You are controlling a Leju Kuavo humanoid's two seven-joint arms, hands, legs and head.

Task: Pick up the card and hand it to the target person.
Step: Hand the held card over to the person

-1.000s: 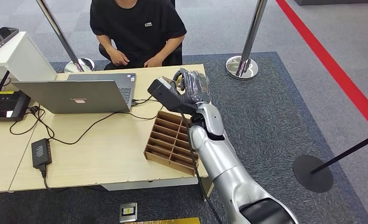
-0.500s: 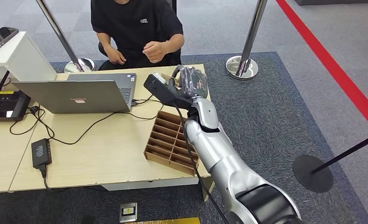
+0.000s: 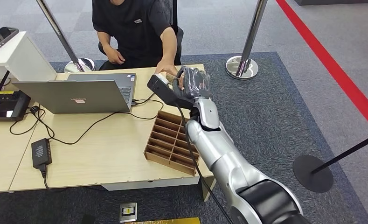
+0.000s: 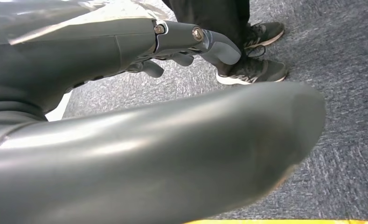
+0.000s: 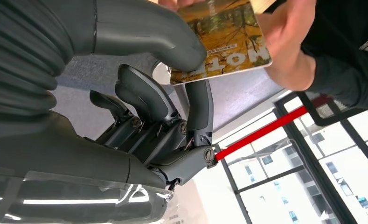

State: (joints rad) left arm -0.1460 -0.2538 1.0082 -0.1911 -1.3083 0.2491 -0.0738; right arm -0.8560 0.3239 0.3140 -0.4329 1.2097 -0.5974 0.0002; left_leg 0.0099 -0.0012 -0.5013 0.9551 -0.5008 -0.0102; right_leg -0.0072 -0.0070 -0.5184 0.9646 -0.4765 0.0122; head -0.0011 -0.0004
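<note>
while the right hand (image 5: pixel 172 93) pinches the card (image 5: pixel 224 42), a person's hand (image 5: pixel 284 42) grips it.

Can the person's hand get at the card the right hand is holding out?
Yes, it seems so: the person's hand already touches the card, still pinched by the right hand, with nothing between.

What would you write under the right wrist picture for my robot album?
The right robot hand pinches a yellow-brown picture card while a person's hand takes hold of it.
</note>
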